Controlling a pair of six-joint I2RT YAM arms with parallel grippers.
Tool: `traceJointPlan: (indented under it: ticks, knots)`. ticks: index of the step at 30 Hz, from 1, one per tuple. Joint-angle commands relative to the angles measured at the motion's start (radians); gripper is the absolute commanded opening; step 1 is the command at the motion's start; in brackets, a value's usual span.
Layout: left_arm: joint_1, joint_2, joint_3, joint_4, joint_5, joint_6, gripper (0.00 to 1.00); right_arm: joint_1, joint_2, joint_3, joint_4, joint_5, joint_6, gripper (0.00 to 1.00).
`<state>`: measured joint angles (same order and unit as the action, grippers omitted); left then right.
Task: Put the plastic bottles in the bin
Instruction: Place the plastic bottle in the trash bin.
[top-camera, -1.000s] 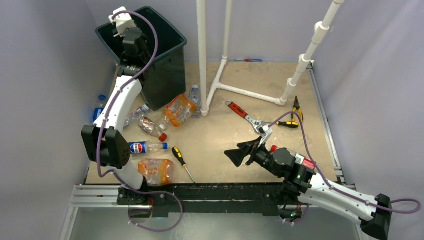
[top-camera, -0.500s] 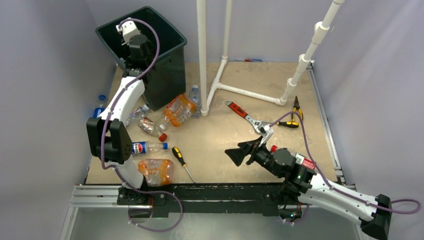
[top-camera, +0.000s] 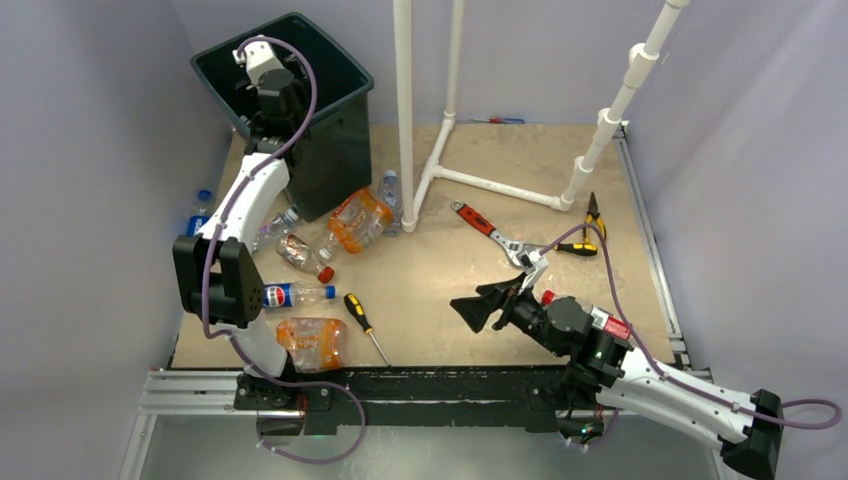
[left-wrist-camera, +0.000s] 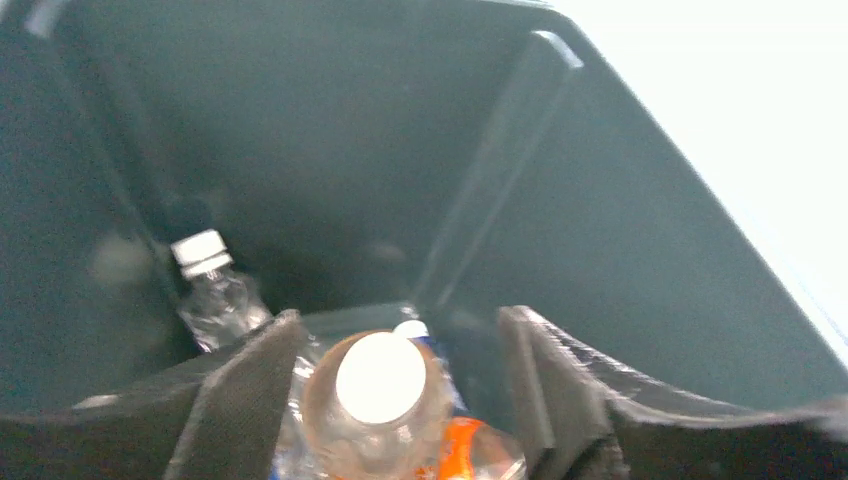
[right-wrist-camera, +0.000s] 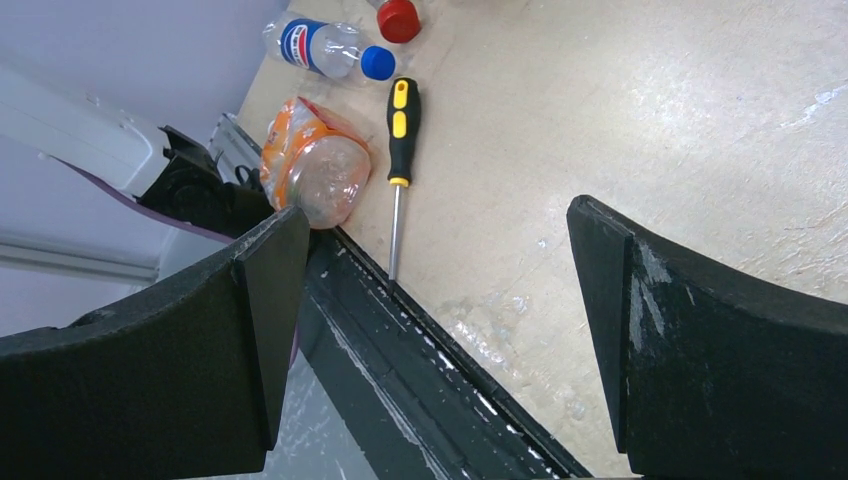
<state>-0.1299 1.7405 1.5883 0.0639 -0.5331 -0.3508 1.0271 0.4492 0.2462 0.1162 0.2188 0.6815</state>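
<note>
The dark bin (top-camera: 345, 72) stands at the far left. My left gripper (left-wrist-camera: 400, 325) points down into it and is open. A clear bottle with a white cap and orange label (left-wrist-camera: 380, 380) sits between its fingers, with a gap to the right finger (left-wrist-camera: 540, 370). Another white-capped bottle (left-wrist-camera: 212, 290) lies against the bin wall (left-wrist-camera: 620, 230). On the table lie a Pepsi bottle (top-camera: 290, 294), two orange-labelled bottles (top-camera: 312, 342) (top-camera: 358, 220), a red-capped one (top-camera: 300, 254) and several clear ones. My right gripper (top-camera: 480, 302) hovers open over the front of the table, empty.
A black-and-yellow screwdriver (top-camera: 362, 322) lies beside the Pepsi bottle. A red wrench (top-camera: 485, 225) and pliers (top-camera: 590, 225) lie right of centre. A white pipe frame (top-camera: 440, 150) stands at the back. The black front rail (right-wrist-camera: 420, 350) is along the table's front edge.
My left wrist has dropped from above the bin's rim down into the bin, and its jaws have spread wider around the bottle. The right arm has not moved.
</note>
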Motion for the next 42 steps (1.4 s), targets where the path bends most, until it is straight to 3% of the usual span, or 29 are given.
traceJointPlan:
  ticks: [1,5,12,17,27,31,34,38,42]
  knots:
    - [0.003,-0.063,0.046,-0.049,0.067,-0.052,0.90,0.001,-0.013,0.013,-0.014,0.020,0.002,0.99]
    - [0.003,-0.115,0.123,-0.141,0.064,-0.106,0.99,0.001,-0.034,0.016,-0.043,0.033,-0.002,0.99]
    - [0.003,-0.312,0.072,-0.101,0.198,-0.210,0.99,0.001,-0.055,0.016,-0.056,0.037,-0.011,0.99]
    - [0.001,-0.395,0.049,-0.172,0.308,-0.275,0.99,0.001,-0.022,0.028,-0.039,0.037,-0.011,0.99]
    - [0.001,-0.724,-0.312,-0.328,0.505,-0.309,0.99,0.001,0.031,0.049,-0.058,0.207,0.078,0.99]
    - [0.001,-0.848,-0.451,-0.476,0.552,-0.293,0.99,-0.001,0.142,0.127,-0.098,0.339,0.084,0.99]
    - [0.001,-0.933,-0.577,-0.491,0.576,-0.311,0.99,-0.005,0.260,0.204,-0.146,0.416,0.092,0.99]
    - [0.001,-0.964,-0.736,-0.438,0.623,-0.354,0.99,-0.036,0.413,0.287,-0.129,0.402,0.082,0.99]
    - [0.001,-0.911,-0.827,-0.398,0.669,-0.376,0.99,-0.095,0.522,0.306,-0.043,0.256,0.077,0.99]
